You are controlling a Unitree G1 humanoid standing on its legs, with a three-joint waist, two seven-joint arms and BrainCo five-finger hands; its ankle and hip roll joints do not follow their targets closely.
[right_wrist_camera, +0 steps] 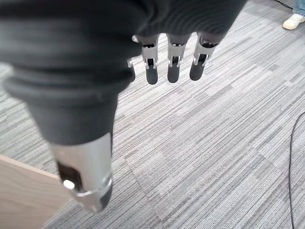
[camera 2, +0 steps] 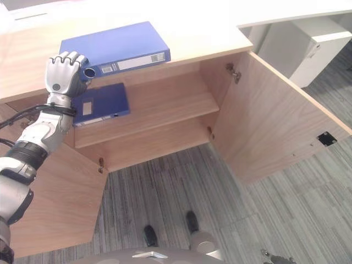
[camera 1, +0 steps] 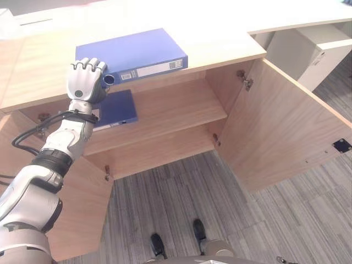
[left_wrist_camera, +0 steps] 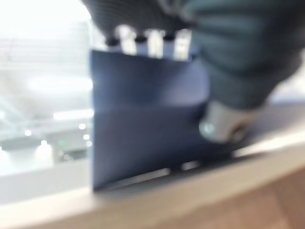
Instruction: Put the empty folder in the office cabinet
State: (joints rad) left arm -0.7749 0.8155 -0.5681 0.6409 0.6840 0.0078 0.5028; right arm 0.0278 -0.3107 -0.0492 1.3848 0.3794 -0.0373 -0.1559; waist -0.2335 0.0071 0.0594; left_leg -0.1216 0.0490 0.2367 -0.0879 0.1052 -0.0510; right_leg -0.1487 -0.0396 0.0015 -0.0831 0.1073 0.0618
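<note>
— Left hand [camera 1: 85,80] first: what has it got?
— Fingers curled over the near end of the blue folder [camera 1: 135,54] lying on the cabinet top [camera 1: 220,38]; the grasp step, I'd say. Right hand [right_wrist_camera: 167,57] hangs relaxed over grey carpet [camera 1: 181,192].
— Next?
— Lift it off, lower it onto the shelf [camera 1: 170,113] beside the second folder [camera 1: 116,108], between the open doors [camera 1: 280,121].

We see one folder [camera 1: 132,54] lying on the cabinet top [camera 1: 220,38], at its front edge, our left hand [camera 1: 85,80] at its near left corner. Below, another folder [camera 1: 116,108] lies on the shelf [camera 1: 176,113], between open doors.
</note>
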